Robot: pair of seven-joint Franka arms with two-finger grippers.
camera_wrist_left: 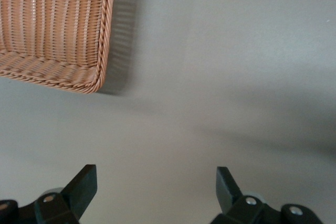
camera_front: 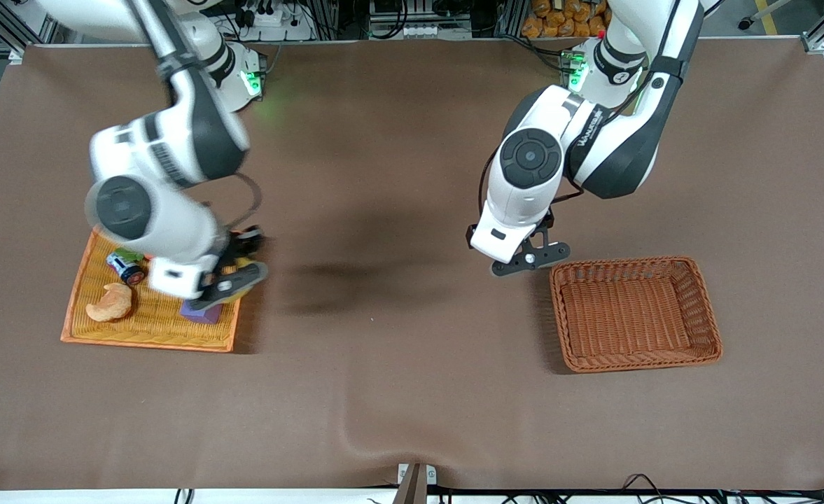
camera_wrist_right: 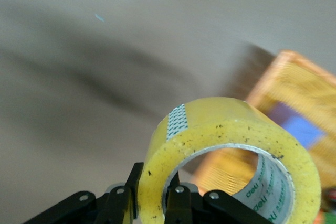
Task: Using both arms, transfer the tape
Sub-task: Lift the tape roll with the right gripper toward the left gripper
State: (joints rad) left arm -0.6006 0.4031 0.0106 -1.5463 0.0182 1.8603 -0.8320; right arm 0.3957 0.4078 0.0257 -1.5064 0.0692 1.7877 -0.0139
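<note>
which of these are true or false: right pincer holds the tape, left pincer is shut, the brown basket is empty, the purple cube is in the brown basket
1. The right pincer holds the tape. True.
2. The left pincer is shut. False: it is open, holding nothing.
3. The brown basket is empty. True.
4. The purple cube lies in the brown basket. False: it lies on the orange tray, beside the croissant.

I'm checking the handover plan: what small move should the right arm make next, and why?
Probably carry the tape toward the table's middle. The right gripper is shut on the roll's wall, over the edge of the orange tray. The left gripper hangs open beside the basket, so the gap between them must close before a handover.
</note>
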